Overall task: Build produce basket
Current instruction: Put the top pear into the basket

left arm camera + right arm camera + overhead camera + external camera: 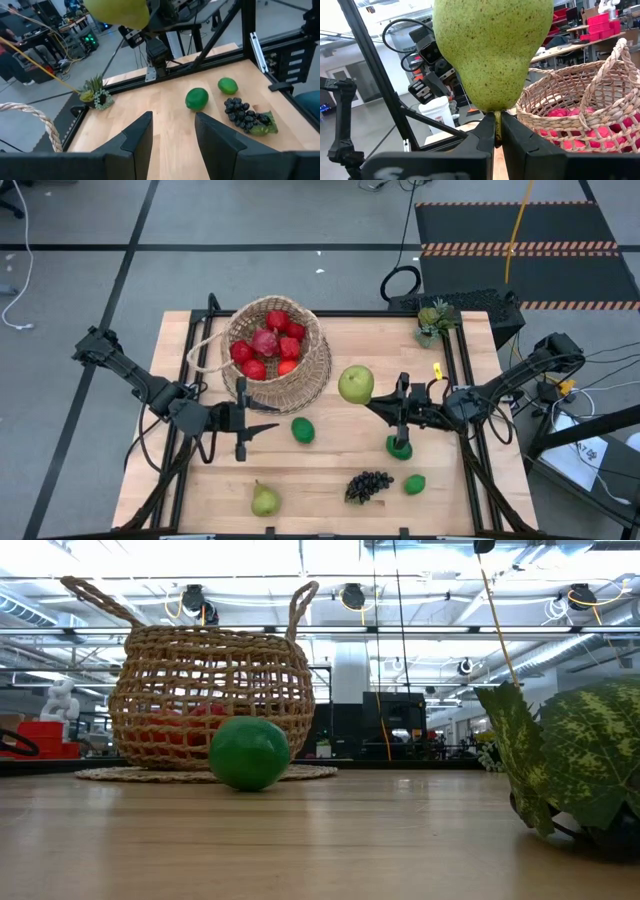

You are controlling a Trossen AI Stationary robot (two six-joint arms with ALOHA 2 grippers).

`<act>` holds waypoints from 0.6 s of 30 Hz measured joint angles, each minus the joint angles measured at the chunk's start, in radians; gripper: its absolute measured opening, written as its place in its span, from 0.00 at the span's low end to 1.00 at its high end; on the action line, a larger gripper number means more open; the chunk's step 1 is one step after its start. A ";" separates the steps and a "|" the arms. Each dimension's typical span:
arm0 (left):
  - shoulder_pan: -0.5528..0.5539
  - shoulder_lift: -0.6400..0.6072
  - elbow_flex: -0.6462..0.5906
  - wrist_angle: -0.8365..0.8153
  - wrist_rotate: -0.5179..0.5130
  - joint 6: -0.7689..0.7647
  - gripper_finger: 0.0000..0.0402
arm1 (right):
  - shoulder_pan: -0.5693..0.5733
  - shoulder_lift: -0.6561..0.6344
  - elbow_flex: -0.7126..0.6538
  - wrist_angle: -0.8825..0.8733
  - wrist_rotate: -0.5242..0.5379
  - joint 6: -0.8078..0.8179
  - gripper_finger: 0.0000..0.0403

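From the overhead camera I see a pale wooden tabletop [330, 470] filling the lower middle of the frame. The basket [277, 355] — round, woven wicker with a thin loop handle — sits in the upper left part of the tabletop and already holds several red fruits [268, 342].

My right gripper [372, 406] is just right of centre, beside the basket's right edge. Its fingers are pinched shut on the stem of a yellow-green pear [356, 384], which hangs in the air just beside the basket rim. In the right wrist camera that pear [492, 50] fills the top centre, its stem clamped between the two dark fingers [482, 132], with the basket [580, 100] at the right of the frame.

My left gripper [262, 427] sits left of centre, below the basket; its fingers stand partly apart and hold nothing, as the left wrist camera shows [172, 132].

Loose on the tabletop: one green lime [303, 430] at centre, another lime [400, 447] under the right arm, a third lime [414, 484] at lower right, a dark grape bunch [368, 485] bottom centre, and a second pear [264, 500] at lower left. A small spiky potted plant [435, 320] stands at the upper right corner.

The table-level camera shows the basket upper left with a lime [249, 753] before it — a grape leaf [570, 755] fills the right.
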 joint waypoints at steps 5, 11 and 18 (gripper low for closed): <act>0.013 0.036 0.000 0.055 0.001 0.009 0.40 | -0.008 0.006 0.000 0.016 -0.005 -0.006 0.03; 0.045 0.119 0.000 0.194 0.004 0.046 0.61 | -0.011 0.068 0.000 0.137 -0.056 -0.166 0.03; 0.108 0.224 0.000 0.396 0.079 0.081 0.80 | -0.017 0.181 0.000 0.375 -0.114 -0.316 0.03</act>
